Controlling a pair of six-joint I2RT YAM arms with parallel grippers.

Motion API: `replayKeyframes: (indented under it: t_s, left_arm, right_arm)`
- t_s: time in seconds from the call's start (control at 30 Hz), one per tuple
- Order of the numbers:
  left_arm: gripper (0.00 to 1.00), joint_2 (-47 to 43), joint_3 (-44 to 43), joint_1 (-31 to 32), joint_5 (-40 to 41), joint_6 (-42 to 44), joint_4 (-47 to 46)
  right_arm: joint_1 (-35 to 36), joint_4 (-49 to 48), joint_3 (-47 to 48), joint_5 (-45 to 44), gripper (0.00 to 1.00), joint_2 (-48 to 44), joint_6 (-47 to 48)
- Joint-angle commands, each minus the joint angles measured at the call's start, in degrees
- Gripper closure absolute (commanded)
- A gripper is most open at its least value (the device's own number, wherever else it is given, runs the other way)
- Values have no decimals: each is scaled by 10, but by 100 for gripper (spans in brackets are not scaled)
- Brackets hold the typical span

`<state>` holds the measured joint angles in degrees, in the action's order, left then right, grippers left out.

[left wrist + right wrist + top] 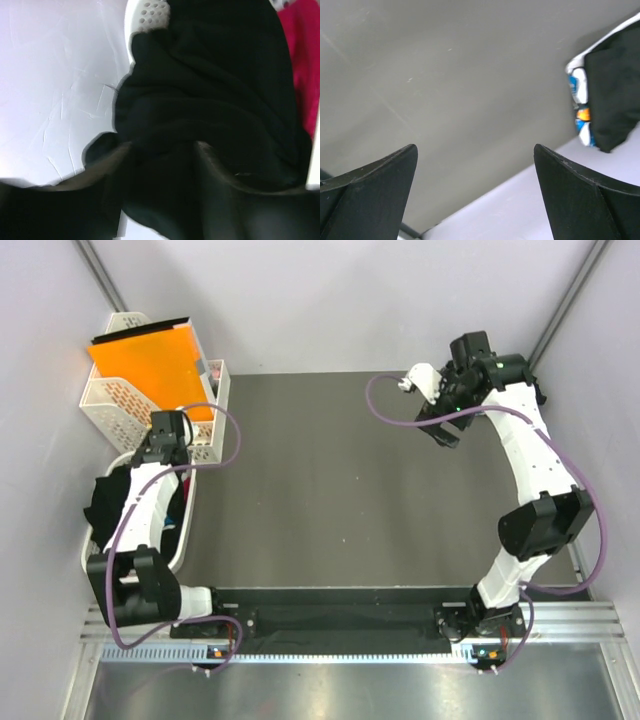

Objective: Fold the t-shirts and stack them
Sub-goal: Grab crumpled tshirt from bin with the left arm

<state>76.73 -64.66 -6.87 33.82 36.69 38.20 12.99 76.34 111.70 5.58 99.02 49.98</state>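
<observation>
A heap of t-shirts fills a white basket (185, 540) at the table's left edge, with a black t-shirt (105, 502) on top. My left gripper (157, 455) reaches down into that heap. In the left wrist view its fingers (107, 165) press into the black t-shirt (210, 90), and dark cloth fills the gap between them; whether they pinch it does not show. A red t-shirt (300, 65) lies beside the black one. My right gripper (440, 430) hovers over the far right of the table, open with nothing between its fingers (570, 175).
An orange flat folder (150, 365) stands in white lattice baskets (110, 400) at the back left. The basket's perforated rim (150, 12) shows past the cloth. In the right wrist view, black cloth (612, 90) and a white-blue patterned piece (580, 90) lie far off. Purple cables loop from both arms.
</observation>
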Motion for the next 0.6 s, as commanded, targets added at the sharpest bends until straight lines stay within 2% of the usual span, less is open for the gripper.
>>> replayKeyframes:
  t_s: [0.0, 0.03, 0.07, 0.27, 0.4, 0.57]
  left_arm:
    - [59, -25, 26, -7, -6, -10, 13]
    - [90, -26, 24, -7, -6, -9, 14]
    - [100, -28, 20, -7, -5, -7, 14]
    - [100, -34, -30, -8, -34, 3, 18]
    - [100, -33, -112, -6, -130, -3, 70]
    - [100, -43, -213, -5, -247, 46, 64]
  right_arm:
    - [27, 0, 53, -29, 0, 26, 12]
    - [32, -3, 52, -36, 0, 28, 12]
    - [34, -9, 46, -39, 0, 28, 12]
    - [51, -30, 21, -53, 0, 33, 13]
    - [56, -41, 8, -54, 0, 33, 17]
    - [58, -66, 2, -53, 0, 26, 19]
